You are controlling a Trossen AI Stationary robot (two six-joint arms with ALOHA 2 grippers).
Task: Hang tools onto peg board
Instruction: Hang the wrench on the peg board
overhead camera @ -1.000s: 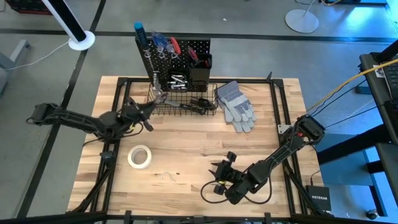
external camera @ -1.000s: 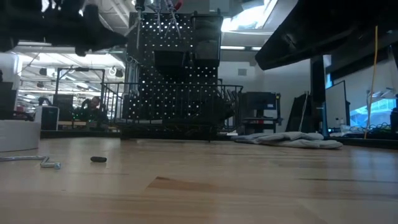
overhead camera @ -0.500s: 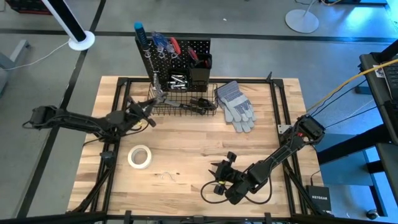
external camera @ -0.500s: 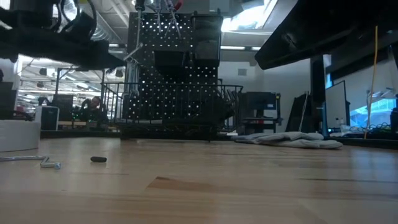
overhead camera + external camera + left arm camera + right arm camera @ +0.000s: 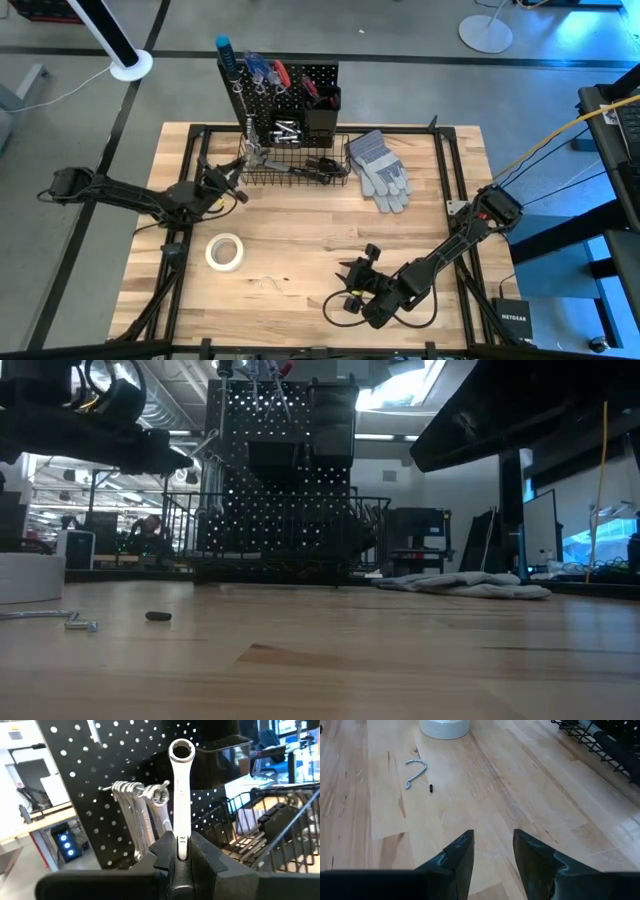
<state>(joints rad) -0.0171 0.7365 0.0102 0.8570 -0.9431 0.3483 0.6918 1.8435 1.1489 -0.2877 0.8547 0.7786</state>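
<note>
One silver wrench [image 5: 179,795], clamped ring-end up in our left pincer [image 5: 182,851] near the desk's far-left edge, faces the peg board [image 5: 100,795] hook it seems meant for, while our right pincer [image 5: 492,852] waits part-open, empty, by the near edge.

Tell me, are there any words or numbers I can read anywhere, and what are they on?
"NETGEAR" on the small black box beside the table's right front corner.
Mark on the wrench shank, clamped in the left gripper: too small to read.
</note>
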